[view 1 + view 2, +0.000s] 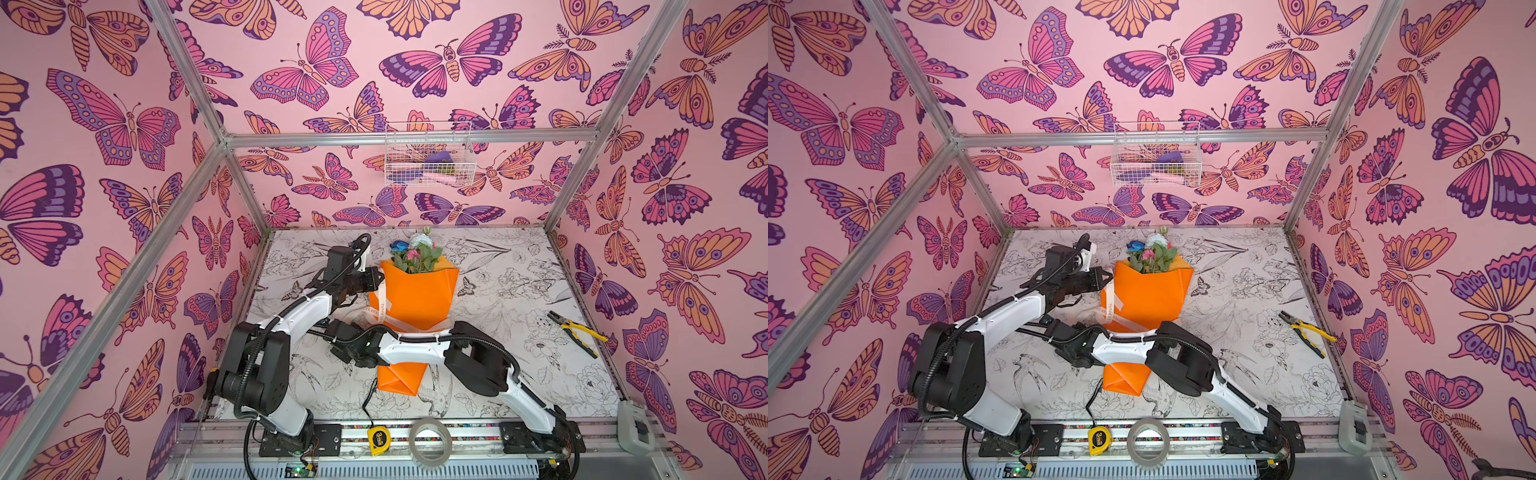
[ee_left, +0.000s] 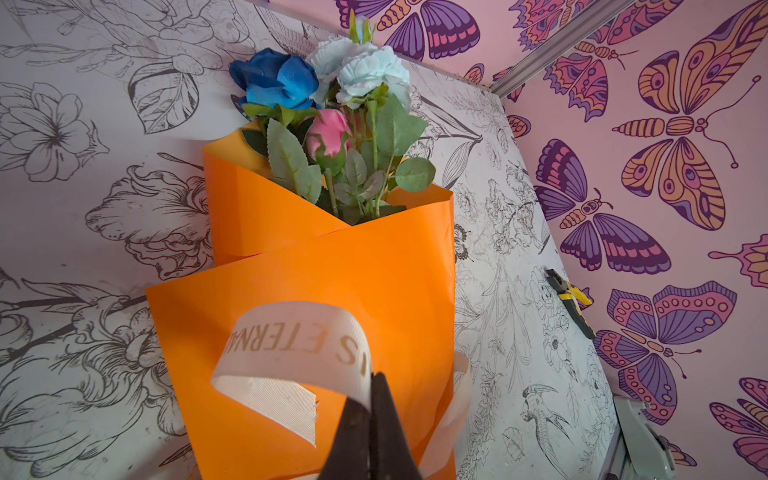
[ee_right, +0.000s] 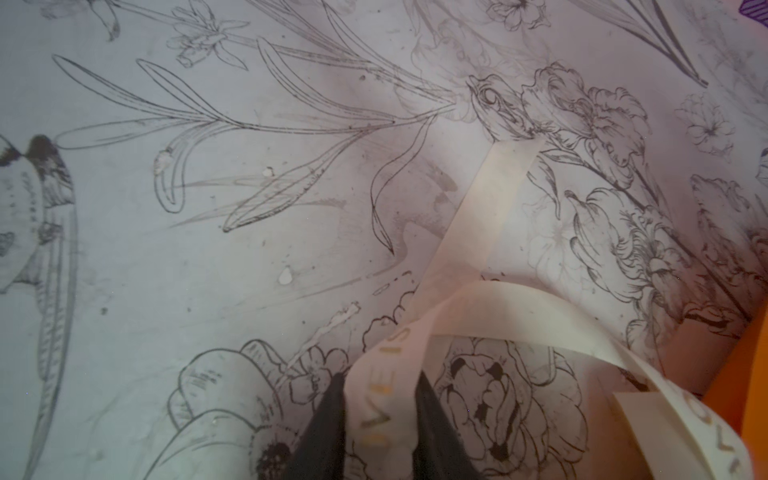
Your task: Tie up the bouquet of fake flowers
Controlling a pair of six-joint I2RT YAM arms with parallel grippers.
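Partly behind right arm point(image 1: 415, 351): bouquet point(image 1: 415, 291), ribbon point(image 1: 383, 309)

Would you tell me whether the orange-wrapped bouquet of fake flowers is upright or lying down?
Lying down: the bouquet of fake flowers rests flat on the printed table, blooms toward the back wall.

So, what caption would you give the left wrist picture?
Left pincer shut on the cream ribbon, with the bouquet of fake flowers beyond.
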